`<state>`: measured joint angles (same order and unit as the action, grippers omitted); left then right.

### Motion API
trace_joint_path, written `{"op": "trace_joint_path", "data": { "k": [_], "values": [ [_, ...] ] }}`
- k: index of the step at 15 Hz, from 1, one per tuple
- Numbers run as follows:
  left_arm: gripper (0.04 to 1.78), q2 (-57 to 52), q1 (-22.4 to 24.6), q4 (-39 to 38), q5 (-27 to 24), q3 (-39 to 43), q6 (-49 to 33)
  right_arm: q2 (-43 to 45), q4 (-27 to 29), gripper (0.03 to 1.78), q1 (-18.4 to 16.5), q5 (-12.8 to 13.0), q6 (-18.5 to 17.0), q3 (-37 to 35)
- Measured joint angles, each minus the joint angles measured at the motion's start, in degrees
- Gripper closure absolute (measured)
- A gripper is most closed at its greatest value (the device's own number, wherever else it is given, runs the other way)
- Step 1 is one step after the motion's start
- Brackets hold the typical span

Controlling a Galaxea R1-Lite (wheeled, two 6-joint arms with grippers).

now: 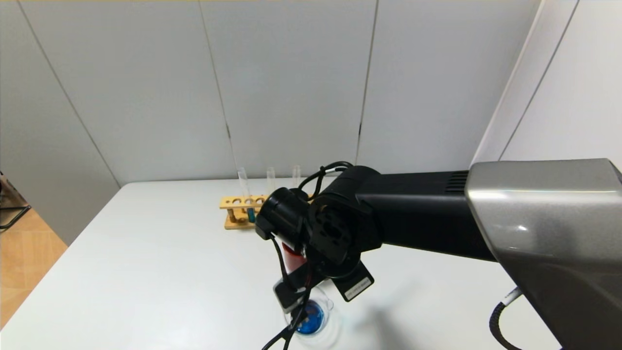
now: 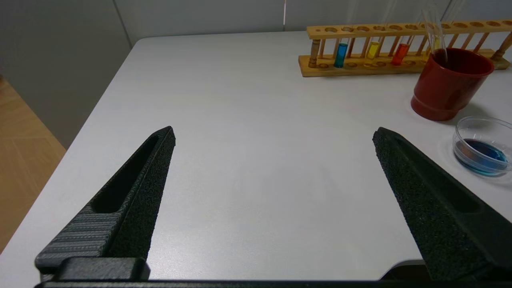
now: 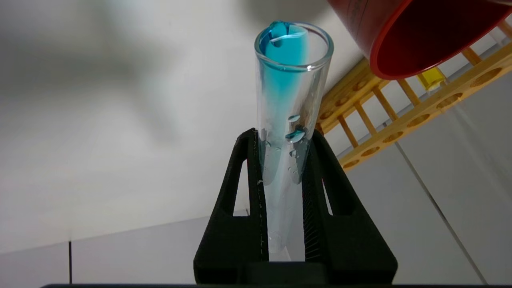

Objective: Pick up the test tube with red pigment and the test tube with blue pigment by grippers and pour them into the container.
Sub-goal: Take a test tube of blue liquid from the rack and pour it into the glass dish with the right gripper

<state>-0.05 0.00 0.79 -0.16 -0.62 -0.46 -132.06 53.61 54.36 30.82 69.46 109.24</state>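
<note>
Right tool clamped on a slender clear glass test tube with blue pigment, tube tipped mouth-down, teal liquid pooled at the open rim and streaked along the inner wall, droplets on the glass. In the head view the right arm reaches across the white surface and covers the tube; below its wrist, near the front edge of the surface, sits the low clear round container with dark blue liquid already in its bottom. Tall opaque dark red cup stands just behind the container, between it and the long wooden tube rack along the back edge; one clear tube leans out of the cup. Rack holds another blue-liquid tube near its left end, then a yellow-liquid tube, then the slender clear test tube with red pigment, upright in its hole. Left tool hovers high over the left front part of the surface, fingers wide apart, nothing between them, well apart from rack, cup and container.
</note>
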Motion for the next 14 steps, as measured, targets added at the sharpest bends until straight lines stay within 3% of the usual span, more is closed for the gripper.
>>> {"op": "trace_joint_path", "data": {
  "k": [6,9,14],
  "values": [
    [0.07,0.0,0.0,0.0,0.0,0.0,0.0,-1.9,2.5,1.48,1.1,1.1,0.1,3.0],
    [0.07,0.0,0.0,0.0,0.0,0.0,0.0,-2.9,2.2,1.48,1.8,3.8,0.9,3.3],
    [0.07,0.0,0.0,0.0,0.0,0.0,0.0,-3.5,2.1,1.48,1.8,4.0,0.9,3.4]
  ]
}}
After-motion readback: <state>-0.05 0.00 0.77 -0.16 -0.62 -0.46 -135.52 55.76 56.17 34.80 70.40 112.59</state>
